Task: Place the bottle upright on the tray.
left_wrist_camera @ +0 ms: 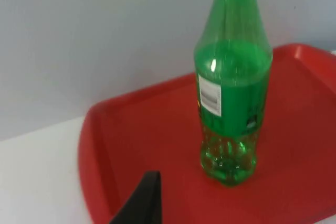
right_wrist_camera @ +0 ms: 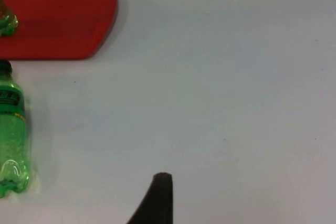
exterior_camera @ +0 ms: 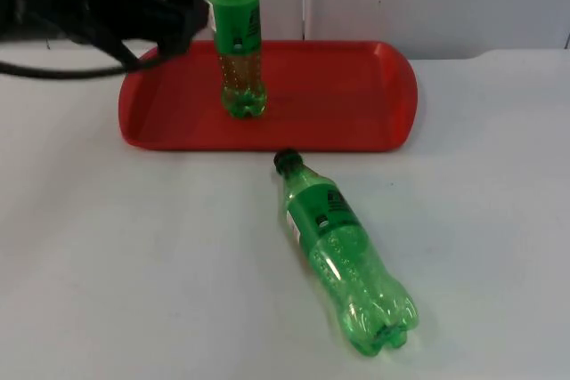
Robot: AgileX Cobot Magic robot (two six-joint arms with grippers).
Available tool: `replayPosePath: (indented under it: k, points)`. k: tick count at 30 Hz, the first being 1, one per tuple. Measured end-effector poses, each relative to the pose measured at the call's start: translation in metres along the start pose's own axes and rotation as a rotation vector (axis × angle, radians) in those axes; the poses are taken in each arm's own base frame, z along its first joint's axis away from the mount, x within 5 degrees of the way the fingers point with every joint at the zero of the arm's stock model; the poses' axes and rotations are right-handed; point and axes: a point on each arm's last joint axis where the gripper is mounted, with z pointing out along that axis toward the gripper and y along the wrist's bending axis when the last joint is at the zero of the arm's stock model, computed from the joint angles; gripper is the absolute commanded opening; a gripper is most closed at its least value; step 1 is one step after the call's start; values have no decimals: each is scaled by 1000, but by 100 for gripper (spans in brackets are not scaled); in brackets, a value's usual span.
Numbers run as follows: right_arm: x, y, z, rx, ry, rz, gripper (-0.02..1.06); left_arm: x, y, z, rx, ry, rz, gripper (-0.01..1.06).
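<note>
One green bottle (exterior_camera: pixel 239 51) with a black cap stands upright on the left half of the red tray (exterior_camera: pixel 356 104). In the left wrist view this same bottle (left_wrist_camera: pixel 231 103) stands free on the tray (left_wrist_camera: pixel 131 129). My left gripper (exterior_camera: pixel 191 13) hovers just left of it, open and holding nothing, a small gap apart. A second green bottle (exterior_camera: pixel 343 251) lies on its side on the white table in front of the tray, cap toward the tray. My right gripper waits over bare table to the right of the lying bottle (right_wrist_camera: pixel 11 135), its black fingertip (right_wrist_camera: pixel 160 195) well above the surface.
The tray (right_wrist_camera: pixel 58 19) sits against the grey partition wall at the back. White table (exterior_camera: pixel 116 264) spreads to the left, right and front of the lying bottle.
</note>
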Motion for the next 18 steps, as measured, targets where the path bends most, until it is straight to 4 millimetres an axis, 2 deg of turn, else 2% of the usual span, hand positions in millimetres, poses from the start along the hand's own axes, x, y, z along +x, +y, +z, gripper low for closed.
replayPosePath:
  k: [4, 5, 9, 10, 12, 14, 18]
  points:
    - [0, 0, 0, 0, 0, 0, 84, -23, 2, -30, -15, -7, -25, 105]
    - [0, 0, 0, 0, 0, 0, 84, -23, 2, -30, -15, -7, -25, 105]
    - [0, 0, 0, 0, 0, 0, 84, -43, 3, -62, -28, -32, -34, 105]
    - [0, 0, 0, 0, 0, 0, 84, -43, 3, -62, -28, -32, -34, 105]
    - [0, 0, 0, 0, 0, 0, 84, -52, 4, -81, -36, -45, -38, 105]
    - [0, 0, 0, 0, 0, 0, 84, -54, 4, -87, -39, -41, -41, 105]
    - [0, 0, 0, 0, 0, 0, 84, -62, 5, -114, -51, -35, -47, 105]
